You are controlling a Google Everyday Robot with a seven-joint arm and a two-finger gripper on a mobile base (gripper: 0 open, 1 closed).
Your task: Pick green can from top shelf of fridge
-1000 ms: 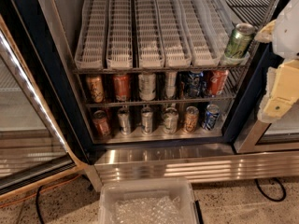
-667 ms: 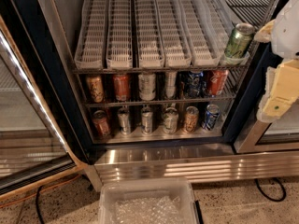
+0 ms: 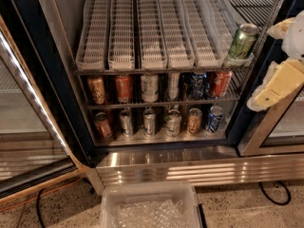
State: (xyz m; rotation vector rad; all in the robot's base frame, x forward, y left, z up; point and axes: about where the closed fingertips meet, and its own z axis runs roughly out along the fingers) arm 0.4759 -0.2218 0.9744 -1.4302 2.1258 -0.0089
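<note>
The green can (image 3: 243, 42) stands upright at the front right corner of the top shelf (image 3: 142, 63), a wire rack with white ribbed lane trays, inside the open fridge (image 3: 57, 80). My gripper (image 3: 264, 68) comes in from the right edge, just right of the can and apart from it. Its pale upper finger (image 3: 284, 28) is level with the can's top, and its lower finger (image 3: 275, 87) hangs below shelf height. The fingers stand wide apart and hold nothing.
Two narrower racks below hold rows of orange, silver and blue cans (image 3: 149, 87). The glass door (image 3: 28, 127) is swung open at the left. A shiny steel base (image 3: 190, 167) runs below. A clear plastic bin (image 3: 149, 208) sits on the floor in front.
</note>
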